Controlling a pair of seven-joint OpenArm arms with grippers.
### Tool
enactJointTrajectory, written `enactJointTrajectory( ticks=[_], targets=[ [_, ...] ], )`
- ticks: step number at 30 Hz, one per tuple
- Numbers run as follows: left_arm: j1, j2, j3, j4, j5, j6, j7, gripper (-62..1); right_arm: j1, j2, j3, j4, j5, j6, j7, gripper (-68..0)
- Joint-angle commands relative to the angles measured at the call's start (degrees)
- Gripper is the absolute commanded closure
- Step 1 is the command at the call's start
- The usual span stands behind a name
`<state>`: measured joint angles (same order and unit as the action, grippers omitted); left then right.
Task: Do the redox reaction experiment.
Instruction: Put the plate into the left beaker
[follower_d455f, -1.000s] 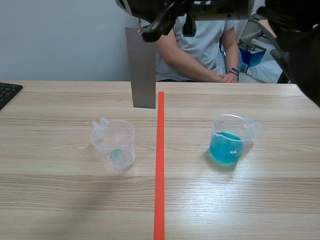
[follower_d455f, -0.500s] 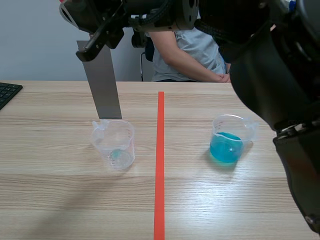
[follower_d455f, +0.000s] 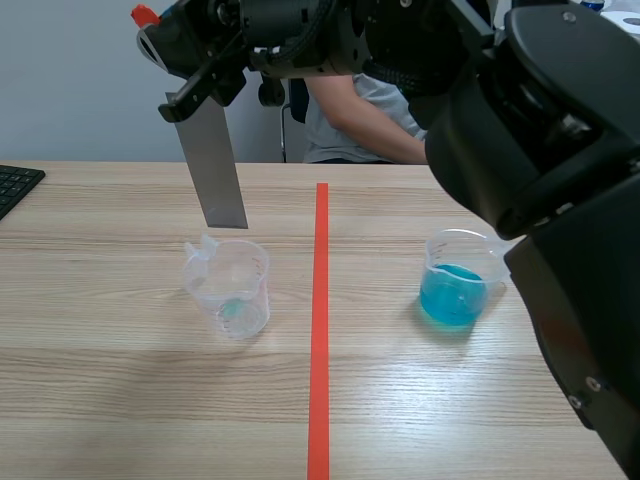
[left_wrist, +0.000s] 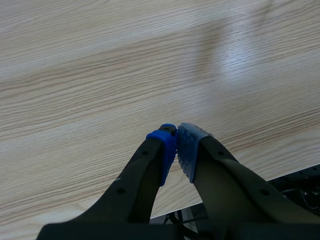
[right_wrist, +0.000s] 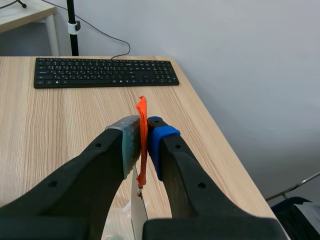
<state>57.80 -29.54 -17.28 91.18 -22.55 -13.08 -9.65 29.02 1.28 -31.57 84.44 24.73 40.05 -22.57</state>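
A grey metal strip (follower_d455f: 213, 165) with an orange-red tab (follower_d455f: 145, 15) hangs tilted from my right gripper (follower_d455f: 187, 93), whose arm crosses high over the table from the right. The strip's lower end is just above a clear beaker (follower_d455f: 230, 288) holding only a teal trace. In the right wrist view the gripper (right_wrist: 143, 132) is shut on the orange tab (right_wrist: 142, 145), with the strip (right_wrist: 138, 212) hanging below. A beaker of blue liquid (follower_d455f: 455, 282) stands right of the tape line. My left gripper (left_wrist: 176, 145) is shut on nothing over bare wood.
A black keyboard (follower_d455f: 15, 185) lies at the table's far left, seen too as the keyboard (right_wrist: 105, 72) ahead of the right gripper. A person (follower_d455f: 350, 125) sits behind the table. The right arm's bulk (follower_d455f: 540, 150) looms above the blue beaker.
The right arm swung left with the strip, from beside the tape line to over the clear beaker. In the last half second the strip rose slightly.
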Motion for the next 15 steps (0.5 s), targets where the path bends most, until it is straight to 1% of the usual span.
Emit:
enactJointTrajectory(
  ticks=[1, 6, 11, 15],
  targets=[
    [0.46, 0.13, -0.22, 0.59, -0.37, 0.07, -0.81, -4.9, 1.64, -0.22, 0.35, 0.04, -0.55, -0.17, 1.81, -1.5],
    [0.46, 0.13, -0.22, 0.59, -0.37, 0.07, -0.81, -4.9, 1.64, -0.22, 0.35, -1.73, -2.36, -0.15, 4.22, -1.5],
    [0.46, 0.13, -0.22, 0.59, -0.37, 0.07, -0.81, -4.9, 1.62, -0.33, 0.22, -3.78, -2.54, -0.13, 5.90, -1.5],
    [0.46, 0.13, -0.22, 0.59, -0.37, 0.07, -0.81, -4.9, 1.62, -0.39, -1.05, -5.31, -3.17, -0.13, 7.39, -1.5]
  ],
)
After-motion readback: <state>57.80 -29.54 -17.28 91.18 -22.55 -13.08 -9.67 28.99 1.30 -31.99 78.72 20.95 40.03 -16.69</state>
